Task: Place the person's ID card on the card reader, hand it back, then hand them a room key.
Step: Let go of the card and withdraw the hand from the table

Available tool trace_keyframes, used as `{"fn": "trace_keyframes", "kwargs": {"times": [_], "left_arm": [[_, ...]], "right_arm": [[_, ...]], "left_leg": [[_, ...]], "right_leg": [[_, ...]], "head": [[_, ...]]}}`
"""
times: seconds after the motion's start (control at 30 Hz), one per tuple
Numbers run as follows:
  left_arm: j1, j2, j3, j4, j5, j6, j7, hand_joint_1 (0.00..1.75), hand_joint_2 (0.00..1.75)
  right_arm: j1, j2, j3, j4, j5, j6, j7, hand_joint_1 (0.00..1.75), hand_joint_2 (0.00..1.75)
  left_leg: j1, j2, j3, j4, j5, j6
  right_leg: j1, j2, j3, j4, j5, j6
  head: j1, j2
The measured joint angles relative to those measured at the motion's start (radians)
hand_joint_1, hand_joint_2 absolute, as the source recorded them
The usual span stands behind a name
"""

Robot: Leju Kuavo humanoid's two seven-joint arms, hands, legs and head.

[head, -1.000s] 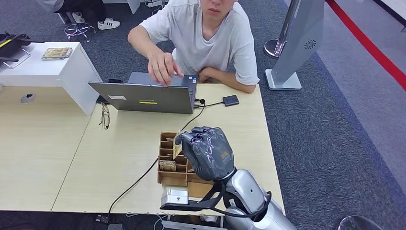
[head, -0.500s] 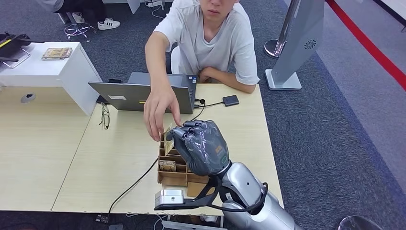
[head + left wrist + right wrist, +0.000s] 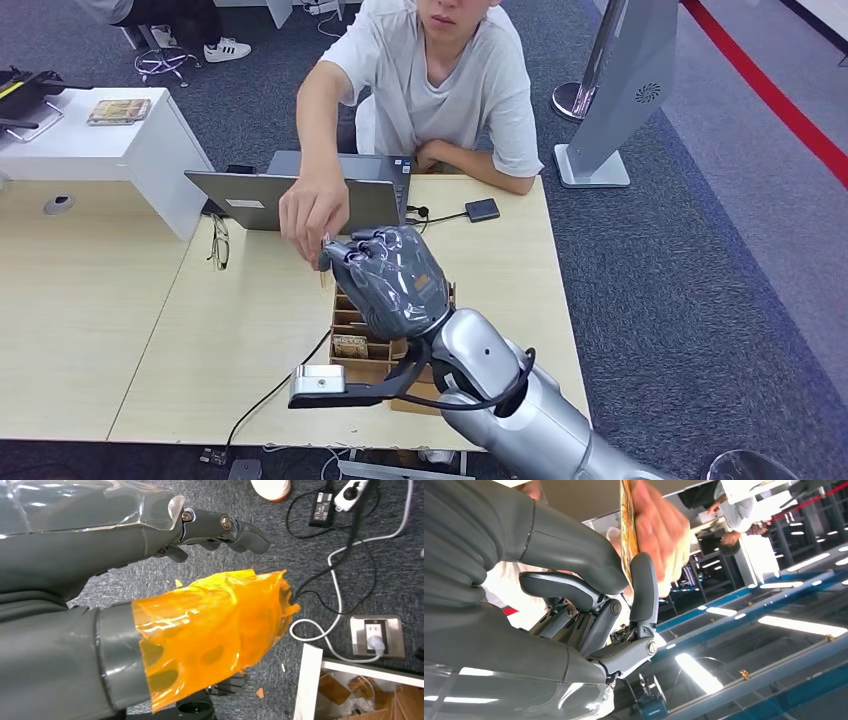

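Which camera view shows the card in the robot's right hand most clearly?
The right wrist view: the card stands edge-on, pinched by the right hand, the person's hand on it. The head view shows a sliver.

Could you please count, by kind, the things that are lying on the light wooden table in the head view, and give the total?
Grey open laptop: 1
Small dark square card reader: 1
Brown wooden compartment box: 1
Thin-framed eyeglasses: 1
Total: 4
The thin yellowish card, pinched by the right hand and the person's hand, is above the table, so not counted.
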Motion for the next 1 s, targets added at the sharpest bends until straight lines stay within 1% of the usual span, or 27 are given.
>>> {"fn": "trace_keyframes", "kwargs": {"times": [0.17,0.4,0.43,0.53,0.57,0.7,0.83,1.0], "left_arm": [[-0.02,0.0,-0.014,0.016,-0.002,0.0,0.002,0.0,0.0],[-0.075,-0.001,-0.03,0.038,-0.02,-0.032,0.063,0.0,0.0],[-0.079,-0.001,-0.03,0.04,-0.022,-0.033,0.065,0.0,0.0],[-0.082,-0.001,-0.03,0.042,-0.025,-0.034,0.066,0.0,0.0],[-0.082,-0.001,-0.03,0.043,-0.026,-0.034,0.066,0.0,0.0],[-0.082,-0.001,-0.029,0.043,-0.034,-0.036,0.066,0.0,0.0],[-0.067,-0.001,-0.029,0.042,-0.04,-0.027,0.052,0.0,0.0],[0.003,-0.001,-0.023,0.015,-0.027,-0.016,0.03,0.0,0.0]], "right_arm": [[-0.036,0.027,0.001,0.064,0.015,0.016,0.023,1.75,1.75],[-0.088,0.056,-0.001,0.139,0.021,0.038,0.044,1.75,1.75],[-0.09,0.058,-0.001,0.144,0.021,0.039,0.044,1.68,1.75],[-0.093,0.062,-0.001,0.154,0.021,0.04,0.044,0.38,1.75],[-0.094,0.062,-0.001,0.157,0.021,0.041,0.044,0.0,1.75],[-0.093,0.064,-0.001,0.164,0.019,0.047,0.049,0.0,0.0],[-0.072,0.064,-0.004,0.155,-0.005,0.037,0.043,0.0,0.0],[-0.005,0.059,-0.023,0.083,-0.105,0.0,-0.006,0.0,0.0]], "left_leg": [[0.0,0.0,0.0,0.0,0.0,0.0],[0.0,-0.001,0.0,0.0,0.001,-0.001],[0.0,-0.001,0.0,0.0,0.001,-0.001],[0.0,-0.001,0.0,0.0,0.0,-0.001],[0.0,-0.001,-0.001,0.0,0.0,-0.001],[0.0,-0.001,-0.001,0.0,0.0,-0.001],[0.0,0.0,-0.001,0.0,0.0,-0.001],[0.0,0.001,-0.001,0.0,0.0,0.0]], "right_leg": [[0.0,0.0,0.0,0.0,0.0,0.0],[0.0,0.0,0.0,0.0,0.0,0.0],[0.0,0.0,-0.001,0.0,0.0,0.0],[0.0,0.0,-0.001,0.0,0.0,0.0],[0.0,0.0,-0.001,0.0,0.0,0.0],[0.0,0.0,-0.001,0.0,0.0,0.0],[0.0,0.0,-0.001,0.0,0.0,0.0],[0.0,0.001,-0.002,0.0,0.0,0.0]], "head": [[0.0,0.0],[0.0,0.0],[0.0,0.0],[0.0,0.0],[0.0,0.0],[0.0,0.0],[0.0,0.0],[0.0,0.0]]}}
